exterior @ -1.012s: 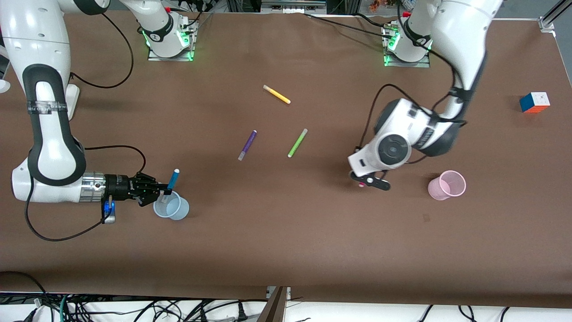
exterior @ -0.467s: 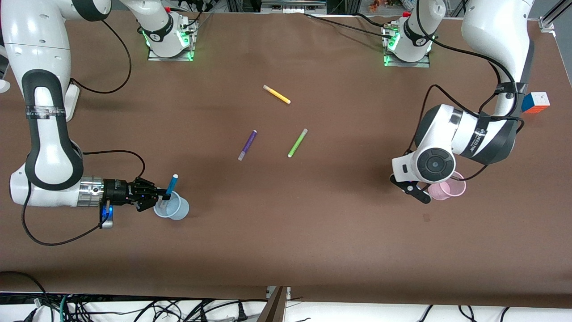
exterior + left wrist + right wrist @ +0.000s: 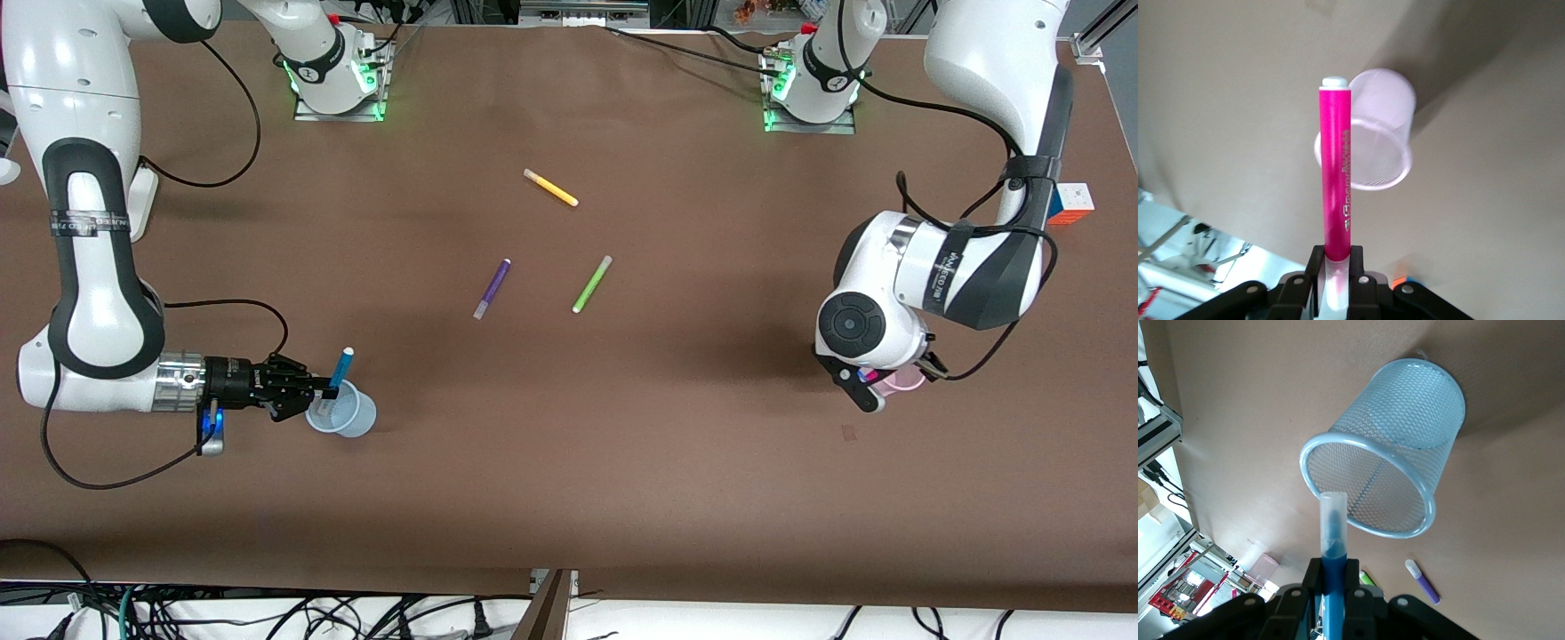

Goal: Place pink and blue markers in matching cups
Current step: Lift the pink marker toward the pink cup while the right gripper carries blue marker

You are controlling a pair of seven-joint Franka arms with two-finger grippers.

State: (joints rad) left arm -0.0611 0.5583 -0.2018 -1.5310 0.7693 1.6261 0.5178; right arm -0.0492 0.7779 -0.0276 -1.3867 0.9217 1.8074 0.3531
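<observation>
Brown table. Step: insertion. Right gripper (image 3: 322,388) clamps blue marker (image 3: 341,366), tip at blue cup (image 3: 351,416) rim. Left gripper (image 3: 867,384) clamps pink marker (image 3: 1336,187) over pink cup (image 3: 1371,143). Next: centre, lower, release both.

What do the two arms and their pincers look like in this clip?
Both arms are glossy white with black joint bands and trailing black cables. The right pincer is black on a silver wrist collar with a blue light beside it. The left pincer sits under a white wrist with a round black cap.
</observation>
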